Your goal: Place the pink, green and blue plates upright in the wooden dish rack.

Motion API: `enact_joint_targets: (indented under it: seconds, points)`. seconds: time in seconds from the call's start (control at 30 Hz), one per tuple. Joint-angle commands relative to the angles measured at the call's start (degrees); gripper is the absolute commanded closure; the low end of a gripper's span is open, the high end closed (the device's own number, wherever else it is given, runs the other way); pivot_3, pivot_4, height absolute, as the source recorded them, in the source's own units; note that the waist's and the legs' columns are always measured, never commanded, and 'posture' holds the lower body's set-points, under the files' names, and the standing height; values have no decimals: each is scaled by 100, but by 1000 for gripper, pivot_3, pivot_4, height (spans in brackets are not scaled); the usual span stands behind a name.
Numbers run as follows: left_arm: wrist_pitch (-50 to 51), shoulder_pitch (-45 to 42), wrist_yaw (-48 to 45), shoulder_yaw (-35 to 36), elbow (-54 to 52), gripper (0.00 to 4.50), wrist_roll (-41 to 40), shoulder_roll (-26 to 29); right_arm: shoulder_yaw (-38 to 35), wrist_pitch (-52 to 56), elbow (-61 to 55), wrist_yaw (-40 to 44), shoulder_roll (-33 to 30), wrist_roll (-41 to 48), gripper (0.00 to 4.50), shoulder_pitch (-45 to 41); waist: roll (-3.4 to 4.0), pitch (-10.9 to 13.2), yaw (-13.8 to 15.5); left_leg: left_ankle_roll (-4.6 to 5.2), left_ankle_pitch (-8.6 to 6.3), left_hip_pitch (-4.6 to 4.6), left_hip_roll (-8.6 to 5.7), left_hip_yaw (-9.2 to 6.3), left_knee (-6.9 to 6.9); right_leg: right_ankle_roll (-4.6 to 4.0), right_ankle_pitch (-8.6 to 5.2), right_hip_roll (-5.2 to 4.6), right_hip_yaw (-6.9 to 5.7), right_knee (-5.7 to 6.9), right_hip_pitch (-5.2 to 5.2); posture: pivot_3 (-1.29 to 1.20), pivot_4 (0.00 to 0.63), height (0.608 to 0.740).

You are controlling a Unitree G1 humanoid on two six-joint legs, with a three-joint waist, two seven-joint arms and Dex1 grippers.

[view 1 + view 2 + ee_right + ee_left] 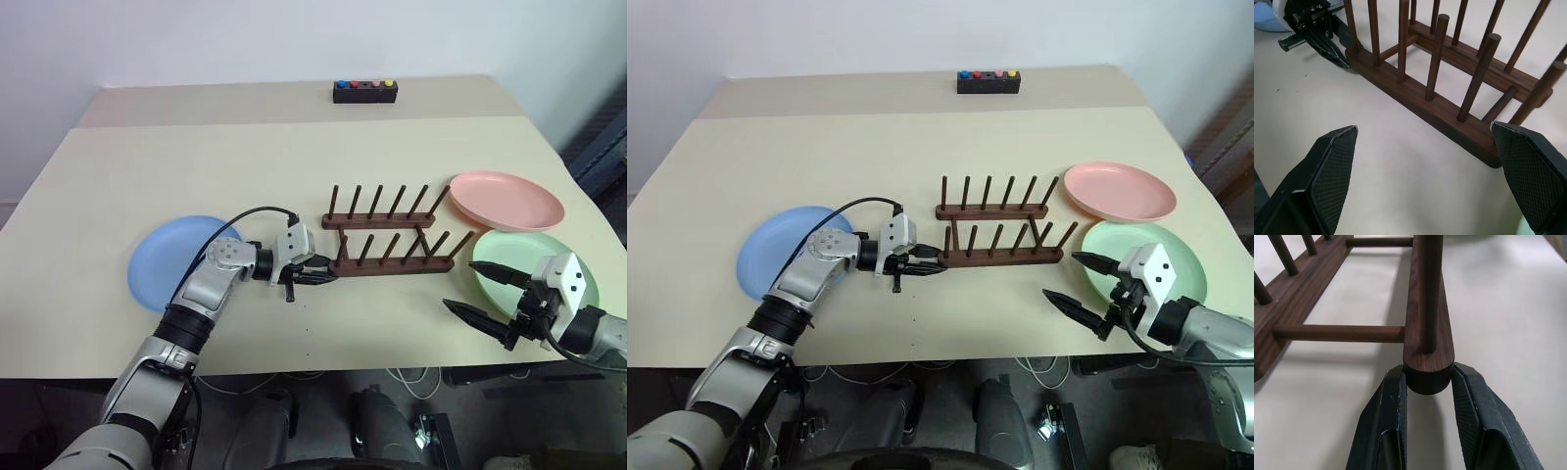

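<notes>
1. The table (294, 166) is broad and beige, and it carries everything I am working with.
2. The wooden dish rack (387, 235) sits near the middle of the table, its two dark rails side by side with leaning pegs along each. No plate stands in it.
3. The blue plate (162, 264) lies flat at my left, partly under my left forearm.
4. The green plate (519, 257) lies flat at my right, near the table's front edge, with my right wrist over part of it.
5. The pink plate (506, 199) lies flat just behind the green one, beside the right end of the rack's far rail.
6. My right gripper (480, 291) hovers at the near edge of the green plate, fingers spread wide with nothing between them. From its wrist, the rack's near rail (1420, 100) runs across ahead of it.
7. My left gripper (1428, 382) is narrowed onto the rounded left end of the rack's near rail; in my left wrist view both black fingers (1386, 406) press against the sides of that rail end.
8. A small black box with coloured buttons (364, 92) rests at the far edge of the table, well apart from the rack.
</notes>
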Motion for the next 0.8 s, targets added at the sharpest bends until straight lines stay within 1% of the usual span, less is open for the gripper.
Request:
enact_joint_targets:
  seconds: [0.03, 0.07, 0.17, 0.2, 0.27, 0.37, 0.43, 0.5, 0.53, 0.57, 0.6, 0.63, 0.67, 0.7, 0.73, 0.8]
  points:
    - [295, 12, 98, 68, -305, 2391, -75, 0, -109, -37, -49, -16, -58, 46, 0, -112, 0, 0, 4, 0, 0, 0, 0, 0, 0, 0, 0, 0, 0, 0, 0, 0, 150, 740]
    - [328, 20, 118, 69, -340, 1927, -66, 3, -103, -35, -38, -18, -61, 43, 0, -136, 0, 0, 5, 0, 0, 0, 0, -1, 0, 0, 0, 0, 0, 0, 0, 0, 150, 740]
    - [320, 21, 192, 90, -404, 349, -38, 31, -60, -28, -16, -21, -70, 28, 0, -209, 0, 0, 6, 0, 0, 0, 0, -1, 0, 0, 0, -1, 0, 0, 0, 0, 150, 740]
    - [291, 4, 208, 112, -409, 56, -35, 58, -49, -28, -2, -15, -71, 24, 0, -232, 0, 0, 5, 0, 0, 0, 0, -1, 0, 0, 0, -1, 0, 0, 0, 0, 150, 740]
    - [281, -42, 207, 183, -460, 56, -64, 140, -31, -26, 17, -3, -70, 19, 0, -263, 0, 0, 2, 0, 0, 0, 0, -1, 0, 0, 0, -2, 0, 0, 0, 0, 150, 740]
    - [754, -110, 56, 372, -898, 56, -332, 401, 2, 37, 18, -14, -50, 67, 0, -288, 0, 0, 0, 0, 0, 0, 1, -1, -2, -1, 0, -2, 0, 1, -1, 0, 150, 740]
    - [1649, -76, -431, 440, -1612, 56, -850, 834, 95, 104, 65, -31, -44, 39, 0, -304, -2, 2, -13, 0, 0, -1, 2, -1, -2, -1, 0, -3, 0, 1, -2, 0, 150, 740]
    - [2417, -143, -583, 633, -2053, 56, -1321, 1104, 245, 127, 142, -26, -46, -70, 0, -301, 1, 0, -12, 0, 0, -1, 4, -1, -4, -1, 0, -3, 0, 1, -3, 0, 150, 740]
    - [2728, -198, -559, 735, -2164, 538, -1511, 1168, 298, 128, 179, -27, -42, -113, 0, -305, 1, 0, -10, 0, 0, -1, 4, -1, -4, -2, -1, -2, 0, 1, -3, 0, 150, 740]
    - [2975, -203, -678, 847, -2380, 787, -1721, 1380, 353, 170, 206, -73, 15, -85, 264, -367, 1, 0, -3, 0, 0, -1, 4, -2, -4, -2, -1, -1, 0, 1, -3, 0, 150, 740]
    - [3401, -190, -875, 943, -2617, 1241, -2066, 1605, 421, 187, 225, -109, 52, -85, 555, -419, 0, 1, -7, 0, 0, 0, 3, -2, -3, -2, -1, -1, 0, 2, -2, 0, 150, 740]
    - [3621, -146, -1022, 998, -2830, 1761, -2309, 1759, 478, 190, 247, -133, 82, -91, 860, -471, 1, 2, -15, 0, 0, -1, 3, -2, -2, -2, -1, -3, 0, 1, -2, 0, 150, 740]
    - [3961, -134, -1100, 1053, -2982, 2191, -2628, 1840, 557, 167, 297, -160, 108, -137, 1292, -532, 5, 0, -19, 0, 0, -1, 4, -1, -4, -2, -1, -4, 0, 1, -3, 0, 150, 740]
    - [4191, -135, -1108, 1080, -3061, 2814, -2843, 1867, 610, 141, 337, -174, 115, -176, 1903, -569, 5, 1, -16, 0, 0, 0, 3, 0, -5, -2, -2, -4, 1, 0, -2, 0, 150, 740]
    - [4296, -83, -1092, 983, -3151, 3224, -2934, 1837, 736, 90, 448, -230, 103, -340, 2357, -638, 5, 0, -15, 0, 0, 1, 3, -1, -5, -3, -2, -3, 1, 0, -2, 0, 150, 740]
    - [4075, 39, -858, 653, -3192, 4261, -2691, 1654, 963, -107, 732, -352, 61, -753, 3369, -757, 5, 0, -1, 0, 0, 3, 3, 0, -3, -3, -2, -4, 1, 0, 2, 0, 150, 740]
